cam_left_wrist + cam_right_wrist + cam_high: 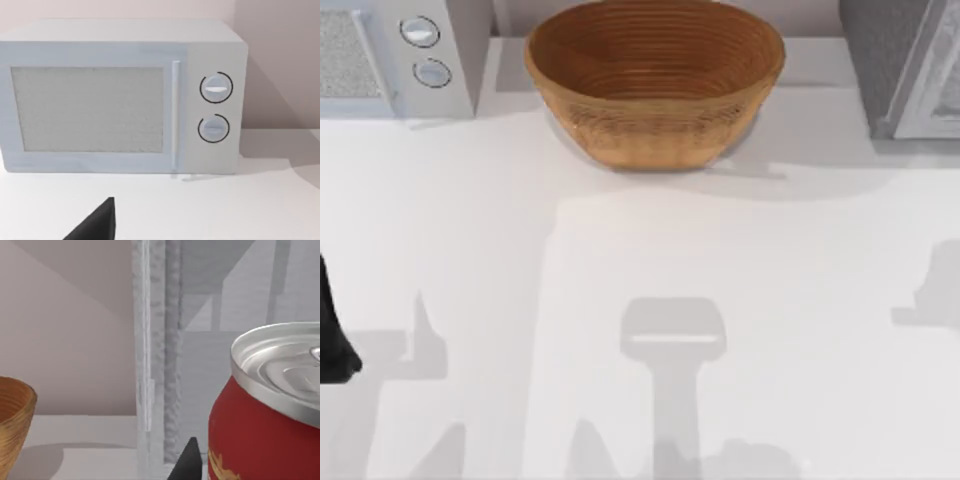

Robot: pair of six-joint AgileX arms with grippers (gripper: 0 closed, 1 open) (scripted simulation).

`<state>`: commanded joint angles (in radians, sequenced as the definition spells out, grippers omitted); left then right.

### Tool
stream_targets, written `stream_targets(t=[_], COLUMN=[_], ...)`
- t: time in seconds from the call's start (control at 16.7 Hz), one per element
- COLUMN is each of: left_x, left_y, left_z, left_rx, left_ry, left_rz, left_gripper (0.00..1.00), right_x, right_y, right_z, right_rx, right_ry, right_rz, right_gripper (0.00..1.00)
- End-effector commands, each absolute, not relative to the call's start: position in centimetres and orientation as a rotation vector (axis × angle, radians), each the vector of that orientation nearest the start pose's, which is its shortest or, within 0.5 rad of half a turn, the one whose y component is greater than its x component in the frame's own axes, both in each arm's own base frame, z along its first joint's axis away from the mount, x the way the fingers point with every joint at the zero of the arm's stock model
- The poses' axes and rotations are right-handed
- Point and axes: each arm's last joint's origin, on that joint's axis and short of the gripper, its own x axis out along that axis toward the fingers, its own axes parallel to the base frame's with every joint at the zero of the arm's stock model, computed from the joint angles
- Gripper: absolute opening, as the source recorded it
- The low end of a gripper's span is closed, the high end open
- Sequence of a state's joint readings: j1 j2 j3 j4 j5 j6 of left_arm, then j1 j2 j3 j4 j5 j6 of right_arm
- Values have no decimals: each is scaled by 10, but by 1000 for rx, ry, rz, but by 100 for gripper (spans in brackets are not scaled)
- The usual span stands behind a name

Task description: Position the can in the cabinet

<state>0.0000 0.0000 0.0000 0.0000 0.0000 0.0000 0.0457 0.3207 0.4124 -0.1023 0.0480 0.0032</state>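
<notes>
— Biggest first?
— Cabinet (155, 340): loomed just ahead of the right gripper (187, 465), door frame seen edge-on, shaded opening beyond it.
— And the microwave (120, 95)?
— Stood square in front of the left gripper (95, 225), well apart from the work. Looked parked there.
— Bowl (12, 425)?
— Sat off to one side of the right gripper, near the cabinet's frame but not touching it.
— Then the can (265, 415)?
— Hung right up against the right gripper, tilted, silver top leaning toward the opening. Judged not yet inside.
— Clamped on it, or apart?
— Clamped on it, for the right gripper; the left was empty.
— So how best to finish the step?
— Called for a slow, straight push past the frame, kept away from the door edge on that side. Needed the can brought upright before setting down, since a tilted tin would likely roll. Worth lowering until the base met the shelf flat, and letting go only then.
</notes>
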Motion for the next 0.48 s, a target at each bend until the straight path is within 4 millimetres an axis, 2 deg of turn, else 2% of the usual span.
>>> stream_targets(t=[0.48], left_x=[106], left_y=[-1], left_z=[160], left_rx=[0], left_ry=[0], left_rz=[0], left_gripper=[100], right_x=[135], right_y=[8], right_z=[343], right_rx=[-1], right_ry=[18], right_rz=[-11], right_gripper=[0])
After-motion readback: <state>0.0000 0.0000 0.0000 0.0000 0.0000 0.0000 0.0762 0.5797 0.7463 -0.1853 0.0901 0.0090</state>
